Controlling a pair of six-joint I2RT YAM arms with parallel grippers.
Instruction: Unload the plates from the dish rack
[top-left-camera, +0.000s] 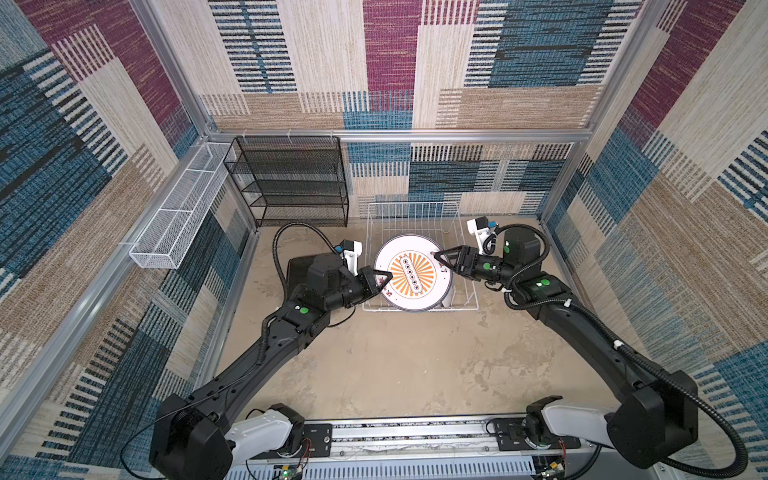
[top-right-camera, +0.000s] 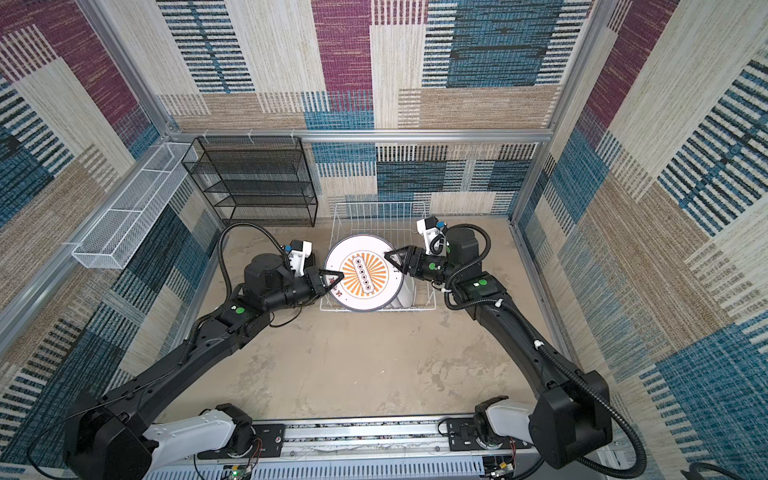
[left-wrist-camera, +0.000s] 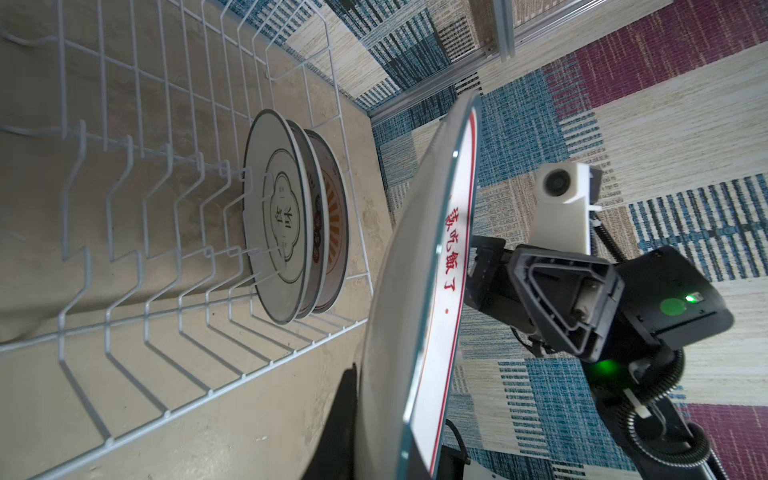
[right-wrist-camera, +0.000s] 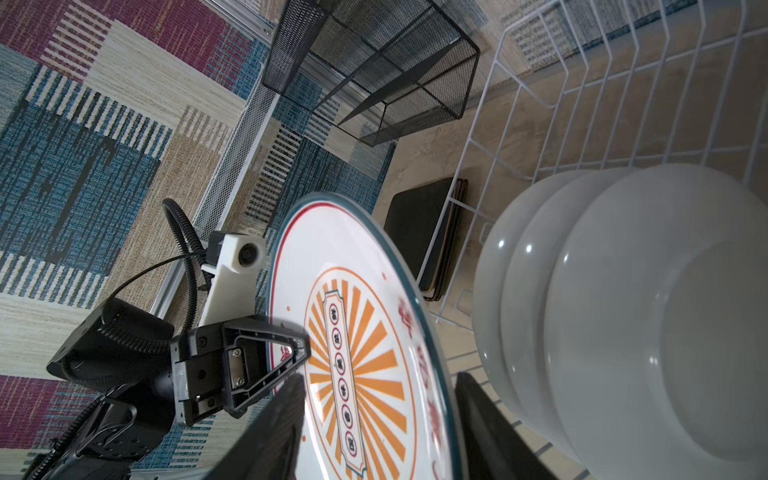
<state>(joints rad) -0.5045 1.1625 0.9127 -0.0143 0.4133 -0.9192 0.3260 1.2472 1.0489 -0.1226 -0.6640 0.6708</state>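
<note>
A round white plate (top-left-camera: 412, 273) (top-right-camera: 363, 273) with an orange sunburst hangs tilted over the white wire dish rack (top-left-camera: 415, 208) (top-right-camera: 374, 206). My left gripper (top-left-camera: 384, 282) (left-wrist-camera: 399, 449) is shut on its left rim. On the opposite rim, my right gripper (top-left-camera: 440, 259) (right-wrist-camera: 382, 436) stands open, one finger on either side of the plate. Three more round plates (left-wrist-camera: 282, 216) (right-wrist-camera: 623, 311) stand upright between the rack's tines. A stack of black-backed square plates (right-wrist-camera: 419, 224) (top-left-camera: 294, 268) lies on the table left of the rack, partly under my left arm.
A black mesh shelf unit (top-left-camera: 286, 183) stands against the back wall, left of the rack. A long white mesh basket (top-left-camera: 174, 216) hangs on the left wall. Patterned walls close in three sides; the sandy tabletop (top-left-camera: 395, 365) stretches in front of the rack.
</note>
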